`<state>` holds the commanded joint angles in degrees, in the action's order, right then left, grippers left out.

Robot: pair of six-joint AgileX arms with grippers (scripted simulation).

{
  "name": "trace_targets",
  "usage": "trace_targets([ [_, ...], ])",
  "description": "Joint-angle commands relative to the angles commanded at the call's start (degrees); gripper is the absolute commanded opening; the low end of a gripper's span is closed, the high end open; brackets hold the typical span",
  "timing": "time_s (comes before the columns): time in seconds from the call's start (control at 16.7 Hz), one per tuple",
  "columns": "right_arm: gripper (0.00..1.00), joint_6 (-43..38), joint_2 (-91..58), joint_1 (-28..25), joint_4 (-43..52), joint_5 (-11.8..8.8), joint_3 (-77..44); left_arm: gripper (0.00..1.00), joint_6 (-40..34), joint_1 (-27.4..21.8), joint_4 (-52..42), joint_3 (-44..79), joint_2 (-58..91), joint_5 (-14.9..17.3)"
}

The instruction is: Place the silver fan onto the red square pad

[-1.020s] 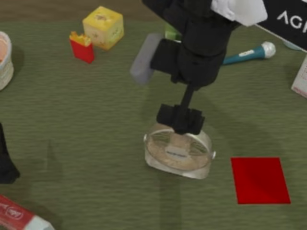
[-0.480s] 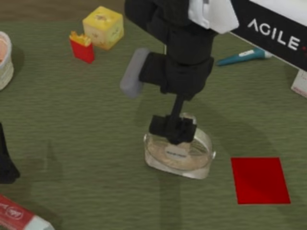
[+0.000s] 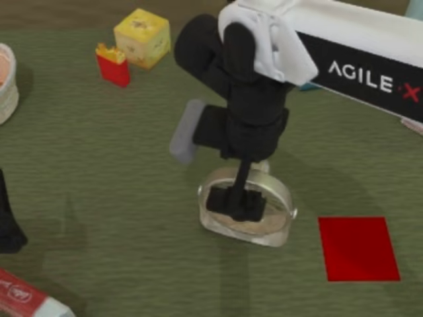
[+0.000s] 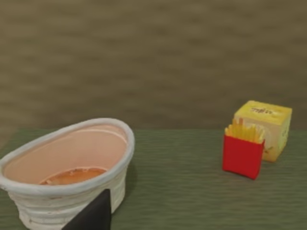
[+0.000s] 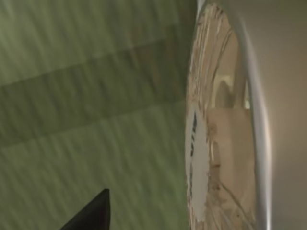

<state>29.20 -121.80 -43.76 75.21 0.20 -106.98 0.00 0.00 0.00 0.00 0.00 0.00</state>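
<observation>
bare cloth between fan (image 3: 246, 224), pad (image 3: 358, 248)

The silver fan (image 5: 225, 134) fills one side of the right wrist view at very close range — its shiny metal ring seen nearly edge-on, with the beige blades and wire grille behind a pale central label. Beside it spreads the green table surface (image 5: 86, 96), crossed by a broad darker band of shadow. A single dark fingertip (image 5: 91, 214) of the right gripper pokes into view — at about seven o'clock.
</observation>
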Motion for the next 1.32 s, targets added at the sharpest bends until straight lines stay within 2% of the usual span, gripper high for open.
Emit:
trace_targets([
  [0.24,1.00,0.00,0.00,-0.01,-0.17,0.00,0.17,1.00,0.00,0.00,0.00,0.00,0.00,0.00],
  [1.02,0.02,0.00,0.00,-0.01,-0.17,0.00,0.17,1.00,0.00,0.00,0.00,0.00,0.00,0.00],
  [1.32,0.00,0.00,0.00,-0.01,-0.17,0.00,0.17,1.00,0.00,0.00,0.00,0.00,0.00,0.00],
])
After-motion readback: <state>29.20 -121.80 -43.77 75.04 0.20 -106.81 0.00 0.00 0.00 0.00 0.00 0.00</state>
